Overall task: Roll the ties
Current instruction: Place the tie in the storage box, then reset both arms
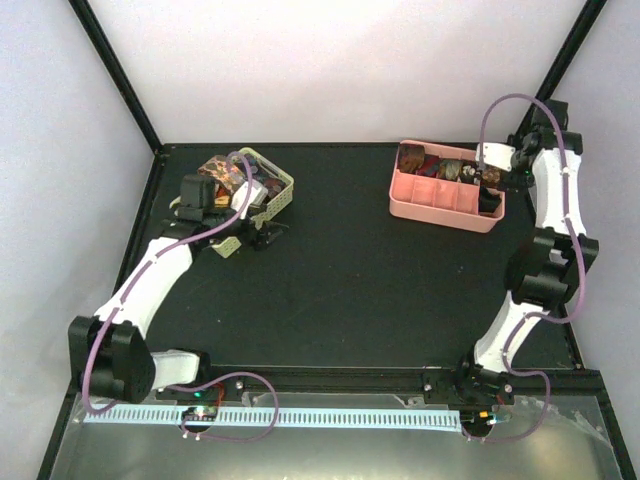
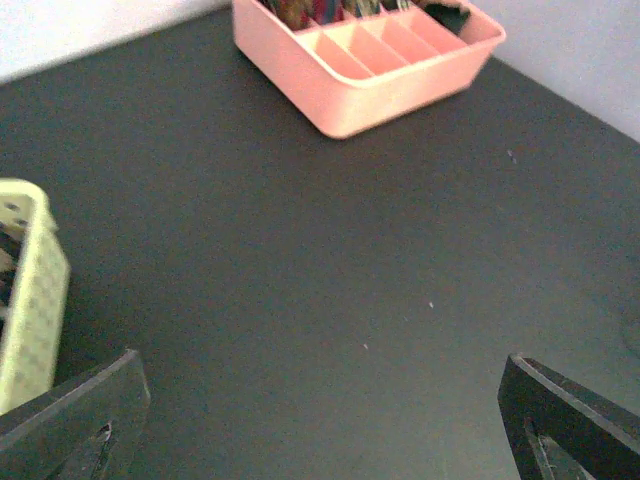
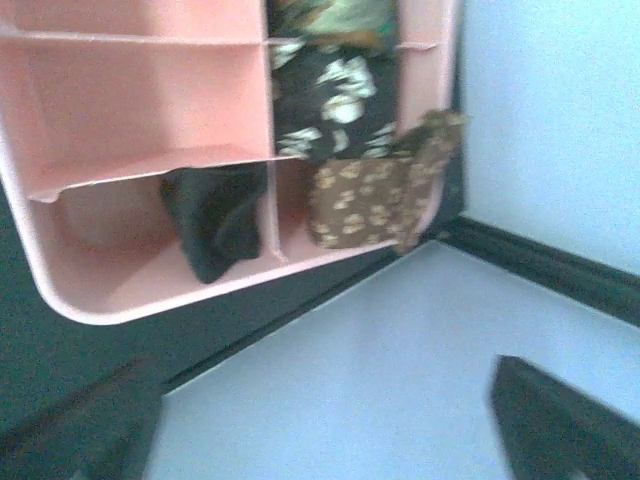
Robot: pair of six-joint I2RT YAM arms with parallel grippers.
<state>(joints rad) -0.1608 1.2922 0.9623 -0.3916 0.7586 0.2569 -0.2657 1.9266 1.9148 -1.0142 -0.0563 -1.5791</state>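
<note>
Both jaws wide, empty; right wrist shows brown tie [image 3: 375,205] in pink tray [image 3: 100,305] corner.

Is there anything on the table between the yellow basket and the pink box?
No. The top view shows only bare black tabletop between the yellow basket and the pink box.

No readable text or labels anywhere.
</note>
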